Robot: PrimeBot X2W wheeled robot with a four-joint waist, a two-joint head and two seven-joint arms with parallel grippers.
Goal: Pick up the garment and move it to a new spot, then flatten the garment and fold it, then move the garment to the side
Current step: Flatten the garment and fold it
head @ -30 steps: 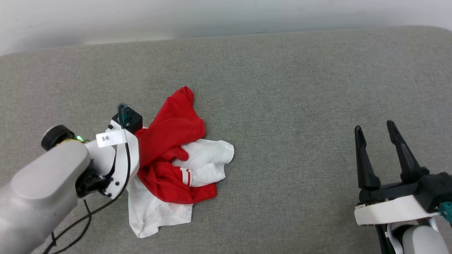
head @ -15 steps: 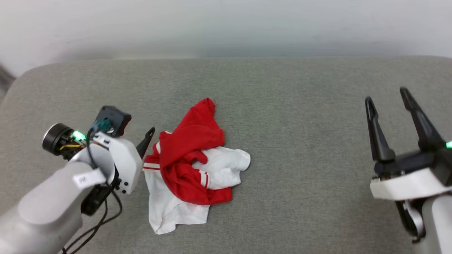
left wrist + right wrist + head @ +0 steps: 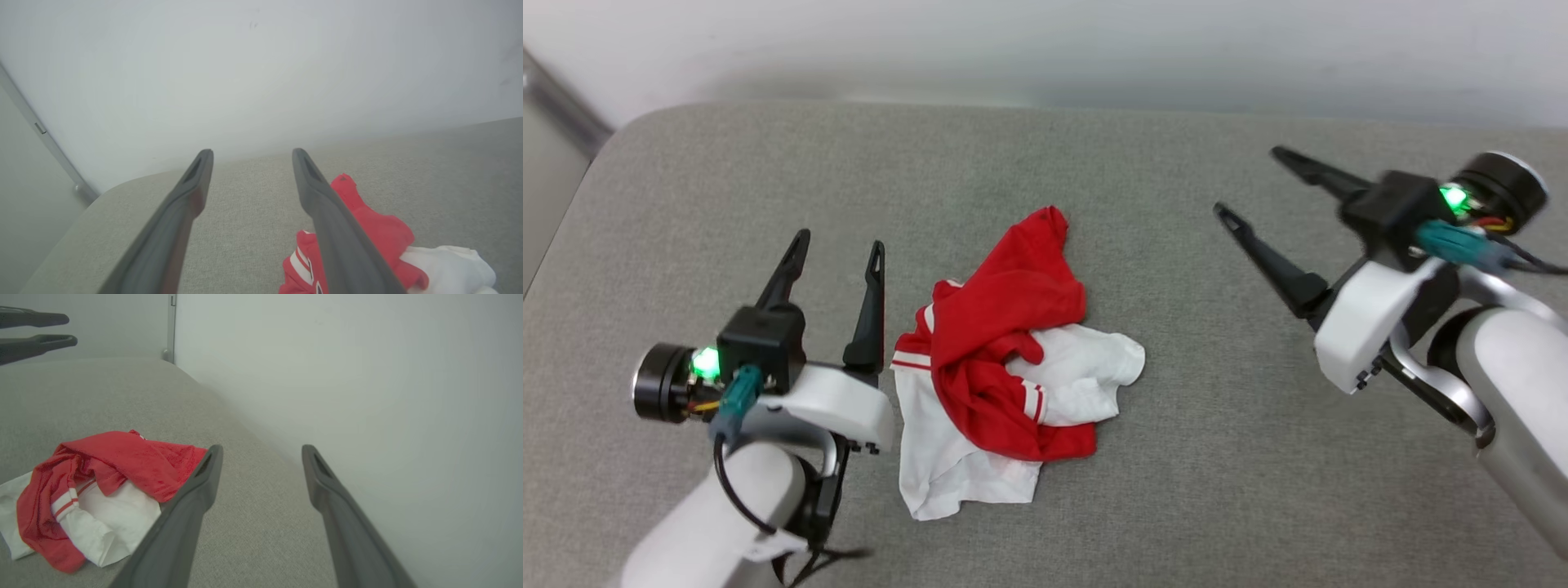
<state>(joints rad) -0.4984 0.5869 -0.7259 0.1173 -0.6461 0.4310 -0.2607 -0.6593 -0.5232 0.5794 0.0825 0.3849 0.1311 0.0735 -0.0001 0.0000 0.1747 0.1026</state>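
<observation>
The garment (image 3: 1013, 359) lies crumpled on the grey padded table (image 3: 1176, 457), red folds over white sleeves, striped trim showing; its lettering is hidden. My left gripper (image 3: 841, 241) is open just left of it, fingers pointing away from me, nothing between them. In the left wrist view the left gripper (image 3: 252, 152) hovers above the table with the garment (image 3: 380, 232) beside its right finger. My right gripper (image 3: 1250, 180) is open, raised at the right, angled toward the garment. The right wrist view has the right gripper (image 3: 262, 448) empty, and the garment (image 3: 122, 461) to its left.
A pale wall (image 3: 1045, 41) runs along the table's far edge. A metal strip (image 3: 564, 106) stands at the far left corner. The left gripper (image 3: 70, 330) appears at the top left of the right wrist view. Bare grey table (image 3: 253, 539) surrounds the garment.
The head camera has shifted. My left gripper has come off the garment's left edge and now stands open beside it. My right arm has risen and turned inward toward the garment.
</observation>
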